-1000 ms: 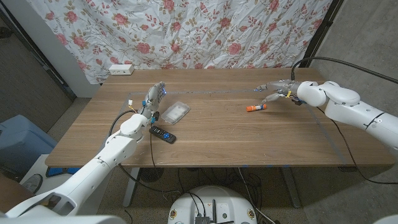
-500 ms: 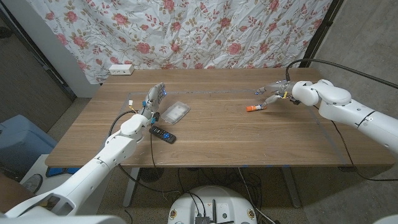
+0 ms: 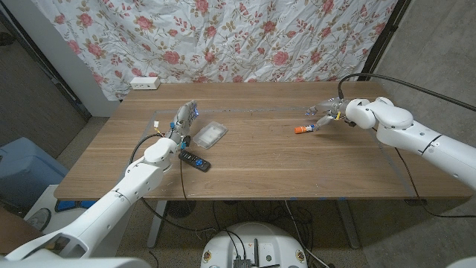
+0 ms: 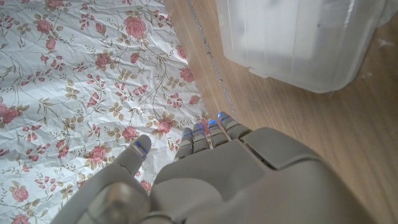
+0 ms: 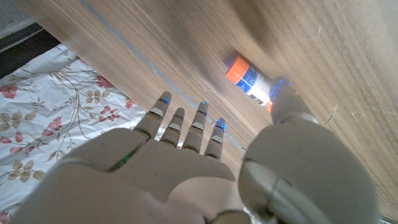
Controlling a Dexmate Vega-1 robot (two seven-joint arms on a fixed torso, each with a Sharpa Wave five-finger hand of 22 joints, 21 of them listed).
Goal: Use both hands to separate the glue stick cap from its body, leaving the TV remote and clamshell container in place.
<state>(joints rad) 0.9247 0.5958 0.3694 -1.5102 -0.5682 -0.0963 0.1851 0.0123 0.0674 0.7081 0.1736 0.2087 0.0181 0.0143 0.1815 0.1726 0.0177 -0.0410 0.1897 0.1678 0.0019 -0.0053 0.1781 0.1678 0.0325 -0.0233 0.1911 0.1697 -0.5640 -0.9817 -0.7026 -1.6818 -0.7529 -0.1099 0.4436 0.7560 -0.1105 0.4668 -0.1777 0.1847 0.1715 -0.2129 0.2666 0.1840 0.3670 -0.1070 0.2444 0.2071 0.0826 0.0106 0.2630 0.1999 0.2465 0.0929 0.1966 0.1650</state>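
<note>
The glue stick (image 3: 306, 129) lies on the tabletop (image 3: 282, 160), just beside my right robot hand (image 3: 328, 112), whose fingers are spread and hold nothing. My left robot hand (image 3: 184, 119) stands open near the clamshell container (image 3: 210, 134) and TV remote (image 3: 195, 160).

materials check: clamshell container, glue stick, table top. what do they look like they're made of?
Clamshell container: looks like thin clear plastic, cloudy and see-through, with moulded rounded corners.
Glue stick: likely hard plastic, with an orange end and a smooth white and blue label; blurred, so finish is uncertain.
Table: wood or wood-look laminate, matt brown with visible grain lines; cannot tell which.
</note>
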